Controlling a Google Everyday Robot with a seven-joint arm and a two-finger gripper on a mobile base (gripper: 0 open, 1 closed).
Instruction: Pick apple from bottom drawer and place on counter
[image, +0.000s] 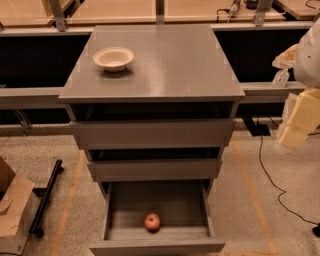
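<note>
The apple (152, 221) is small, round and red-orange. It lies on the floor of the open bottom drawer (115, 212), near the drawer's front wall and about midway across. The counter (170, 60) is the flat grey top of the three-drawer cabinet. My gripper (296, 120) is at the right edge of the view, beside the cabinet and higher than the counter. It is well above and to the right of the apple and touches nothing.
A shallow white bowl (113, 58) stands on the counter's left side. The two upper drawers (152, 134) are slightly pulled out. A cardboard box (14, 210) and a black rod (46, 197) lie on the floor at left. A black cable (267, 172) runs across the floor at right.
</note>
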